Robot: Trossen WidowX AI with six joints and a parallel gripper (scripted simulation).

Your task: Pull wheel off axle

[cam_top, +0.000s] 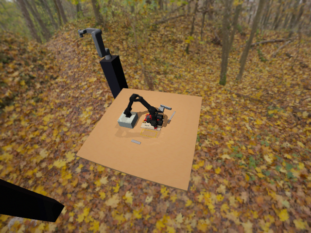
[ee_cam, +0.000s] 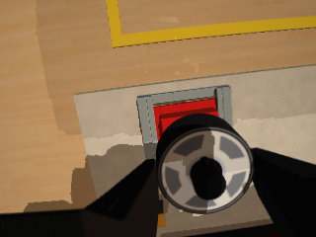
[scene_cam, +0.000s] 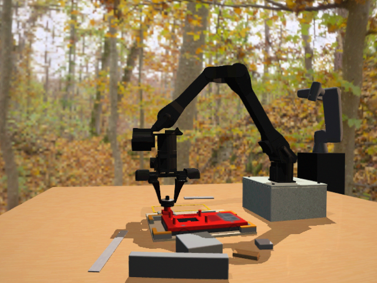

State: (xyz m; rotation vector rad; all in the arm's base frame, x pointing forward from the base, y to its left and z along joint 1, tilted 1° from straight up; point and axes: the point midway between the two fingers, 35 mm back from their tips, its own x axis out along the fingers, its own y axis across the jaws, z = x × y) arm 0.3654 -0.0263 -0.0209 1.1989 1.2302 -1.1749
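Observation:
The wheel point(ee_cam: 204, 163) point(scene_cam: 166, 201) is black-rimmed with a grey spoked face and sits on the upright axle at the left end of the red chassis point(scene_cam: 202, 220) point(ee_cam: 184, 110). My gripper point(ee_cam: 201, 163) point(scene_cam: 167, 199) point(cam_top: 154, 121) points straight down with one finger on each side of the wheel's rim and is shut on it. The marked area is a yellow outlined rectangle point(ee_cam: 197, 32) point(scene_cam: 182, 205) point(cam_top: 148, 136) on the table just beyond the chassis board.
The chassis rests on a pale board point(scene_cam: 154, 225) point(ee_cam: 109, 118). Grey blocks point(scene_cam: 178, 264) point(scene_cam: 198, 242), a small grey piece point(scene_cam: 263, 243), a brown piece point(scene_cam: 245, 253) and flat grey strips point(scene_cam: 108, 250) point(scene_cam: 198, 197) lie around. The arm's grey base box point(scene_cam: 283, 197) stands to the right.

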